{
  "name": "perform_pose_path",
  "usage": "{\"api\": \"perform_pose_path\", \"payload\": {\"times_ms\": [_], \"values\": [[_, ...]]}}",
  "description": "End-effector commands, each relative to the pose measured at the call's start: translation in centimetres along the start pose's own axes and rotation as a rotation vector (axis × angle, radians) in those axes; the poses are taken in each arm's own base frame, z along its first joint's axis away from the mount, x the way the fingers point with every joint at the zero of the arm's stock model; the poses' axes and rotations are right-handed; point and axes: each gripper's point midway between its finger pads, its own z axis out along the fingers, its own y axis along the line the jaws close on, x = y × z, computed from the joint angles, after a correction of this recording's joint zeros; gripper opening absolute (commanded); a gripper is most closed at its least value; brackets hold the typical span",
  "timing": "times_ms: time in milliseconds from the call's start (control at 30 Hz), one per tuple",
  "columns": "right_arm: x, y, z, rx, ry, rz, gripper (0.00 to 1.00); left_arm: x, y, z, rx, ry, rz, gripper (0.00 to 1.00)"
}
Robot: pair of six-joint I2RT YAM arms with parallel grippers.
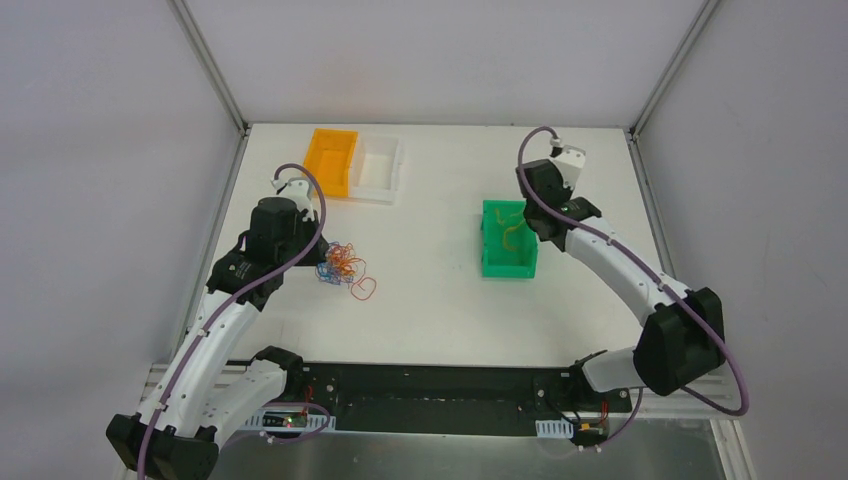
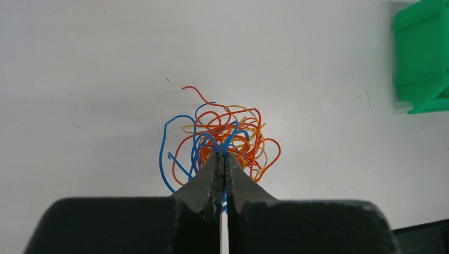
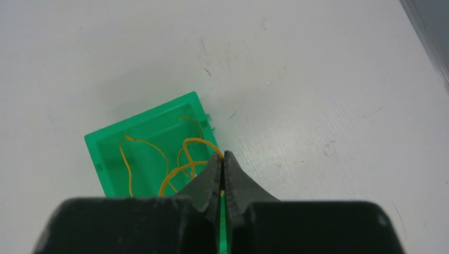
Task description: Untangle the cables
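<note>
A tangle of thin blue, orange-red and yellow cables (image 1: 340, 262) lies on the white table left of centre, with one red loop (image 1: 363, 290) lying out at its near right. My left gripper (image 1: 318, 255) is at the tangle's left edge. In the left wrist view the gripper (image 2: 224, 155) is shut on a blue strand of the tangle (image 2: 227, 132). My right gripper (image 1: 523, 234) is over the green bin (image 1: 508, 268). In the right wrist view it (image 3: 222, 154) is shut on a yellow cable (image 3: 198, 140) whose loops lie in the bin (image 3: 106, 159).
An orange bin (image 1: 330, 160) and a white bin (image 1: 378, 168) stand side by side at the back left of the table. The green bin also shows at the right edge of the left wrist view (image 2: 423, 58). Grey walls and metal frame rails close in the table.
</note>
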Motion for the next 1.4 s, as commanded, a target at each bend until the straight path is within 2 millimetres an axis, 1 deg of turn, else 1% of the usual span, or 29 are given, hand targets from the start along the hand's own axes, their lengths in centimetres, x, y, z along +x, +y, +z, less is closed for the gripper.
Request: {"api": "perform_pose_path", "payload": {"times_ms": [0,200,333,400,533,633,800,933,967,1033,1100,1133,1200,1233,1367], "values": [[0.7,1.3,0.3,0.041,-0.005,-0.110,0.00,-1.0,-0.2,0.0,0.016,-0.043,0.005,0.00],[3.9,3.7,1.4,-0.006,0.090,-0.178,0.00,-1.0,-0.2,0.0,0.015,-0.039,0.007,0.00],[6.7,5.6,2.6,-0.076,0.188,-0.207,0.00,-1.0,-0.2,0.0,0.015,-0.041,0.011,0.00],[8.1,6.3,3.2,-0.091,0.244,-0.217,0.00,-1.0,-0.2,0.0,0.015,-0.042,0.013,0.00],[10.1,6.3,4.5,-0.069,0.313,-0.210,0.00,-0.9,-0.6,-0.1,0.040,-0.034,0.014,0.00],[10.5,6.0,5.0,-0.045,0.327,-0.205,0.00,-0.9,-0.7,-0.1,0.042,-0.038,0.014,0.00],[9.9,5.4,5.2,-0.015,0.332,-0.194,0.00,-1.0,-0.8,-0.2,0.047,-0.039,0.015,0.00],[7.9,5.4,4.5,-0.019,0.316,-0.171,0.00,-1.0,-0.8,-0.1,0.048,-0.037,0.017,0.00],[7.1,5.6,4.1,-0.029,0.307,-0.164,0.01,-1.0,-0.8,-0.2,0.048,-0.037,0.016,0.00],[5.9,5.7,3.3,-0.052,0.296,-0.154,0.19,-1.0,-0.8,-0.2,0.049,-0.039,0.017,0.00],[4.8,5.8,2.5,-0.073,0.280,-0.143,0.29,-1.0,-0.8,-0.2,0.049,-0.039,0.017,0.00],[4.1,5.8,2.1,-0.078,0.268,-0.138,0.31,-1.0,-0.8,-0.2,0.051,-0.039,0.017,0.00],[2.9,5.7,1.3,-0.090,0.244,-0.128,0.34,-1.0,-0.8,-0.2,0.051,-0.038,0.017,0.00],[2.4,5.6,0.9,-0.099,0.233,-0.122,0.37,-1.0,-0.9,-0.2,0.051,-0.039,0.016,0.00],[1.4,5.8,-0.8,-0.157,0.231,-0.114,0.49,-1.0,-0.8,-0.2,0.050,-0.039,0.017,0.00]]}}
